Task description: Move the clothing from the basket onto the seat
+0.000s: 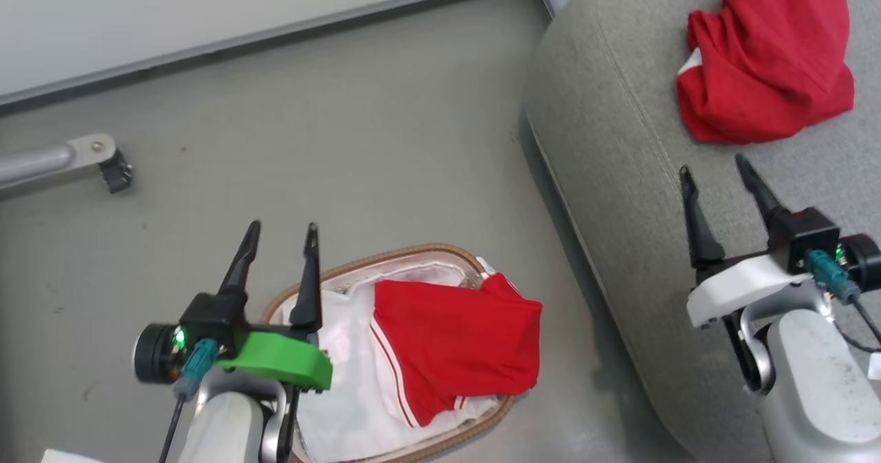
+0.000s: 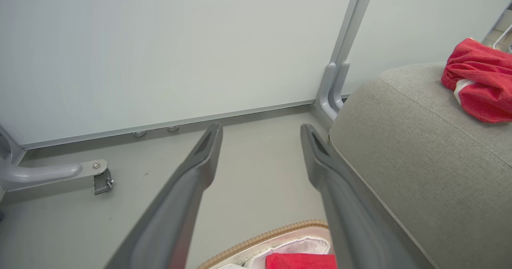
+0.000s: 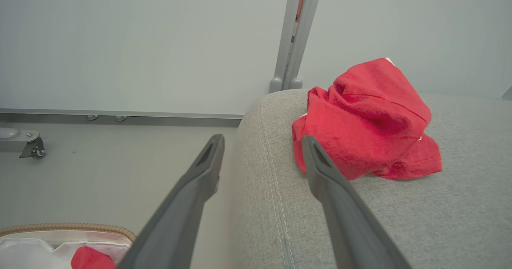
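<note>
On the seat (image 1: 619, 174) lies red clothing (image 1: 764, 64); left fingers (image 1: 239, 263) and right fingers (image 1: 696, 222) spread wide.

Two garments are counted: crumpled red garment (image 1: 767, 57), white-striped red garment (image 1: 454, 342) | one basket (image 1: 413, 251) is seen | one seat (image 1: 619, 174) | two claws are shown: left claw (image 1: 283, 225), right claw (image 1: 712, 163) | one caster (image 1: 117, 170)
</note>
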`<state>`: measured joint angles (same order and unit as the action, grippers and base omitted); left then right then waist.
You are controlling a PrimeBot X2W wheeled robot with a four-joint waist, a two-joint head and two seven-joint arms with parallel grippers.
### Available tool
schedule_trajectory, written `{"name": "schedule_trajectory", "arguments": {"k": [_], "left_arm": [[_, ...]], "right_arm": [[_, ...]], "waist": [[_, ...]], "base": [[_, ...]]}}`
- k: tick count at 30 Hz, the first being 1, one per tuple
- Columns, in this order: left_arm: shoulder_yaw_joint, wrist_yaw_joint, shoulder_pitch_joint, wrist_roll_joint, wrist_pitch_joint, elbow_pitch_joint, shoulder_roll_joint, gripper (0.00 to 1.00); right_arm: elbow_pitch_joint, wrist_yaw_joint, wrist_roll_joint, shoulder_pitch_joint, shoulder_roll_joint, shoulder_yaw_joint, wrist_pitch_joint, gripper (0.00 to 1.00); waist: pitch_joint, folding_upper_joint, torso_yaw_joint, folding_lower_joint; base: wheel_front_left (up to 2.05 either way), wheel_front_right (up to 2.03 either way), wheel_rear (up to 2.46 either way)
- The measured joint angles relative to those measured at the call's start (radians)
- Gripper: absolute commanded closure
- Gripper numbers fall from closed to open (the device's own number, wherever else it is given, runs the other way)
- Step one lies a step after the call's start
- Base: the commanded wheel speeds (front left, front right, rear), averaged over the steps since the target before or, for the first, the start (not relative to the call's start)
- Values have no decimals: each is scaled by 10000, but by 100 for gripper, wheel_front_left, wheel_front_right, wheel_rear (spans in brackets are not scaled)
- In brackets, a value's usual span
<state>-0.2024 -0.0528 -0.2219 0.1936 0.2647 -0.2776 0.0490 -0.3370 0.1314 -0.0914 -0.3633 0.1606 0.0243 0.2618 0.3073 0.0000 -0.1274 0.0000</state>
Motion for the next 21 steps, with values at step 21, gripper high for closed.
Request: {"name": "schedule_trajectory", "arguments": {"k": [21], "left_arm": [[1799,119,2254,23,0,-556,6,0]], "right_arm": [[-328,0,-224,2112,-692,485,0,0]], "waist": [[-2351,0,1562,0]], "base": [[0,0,0]]}}
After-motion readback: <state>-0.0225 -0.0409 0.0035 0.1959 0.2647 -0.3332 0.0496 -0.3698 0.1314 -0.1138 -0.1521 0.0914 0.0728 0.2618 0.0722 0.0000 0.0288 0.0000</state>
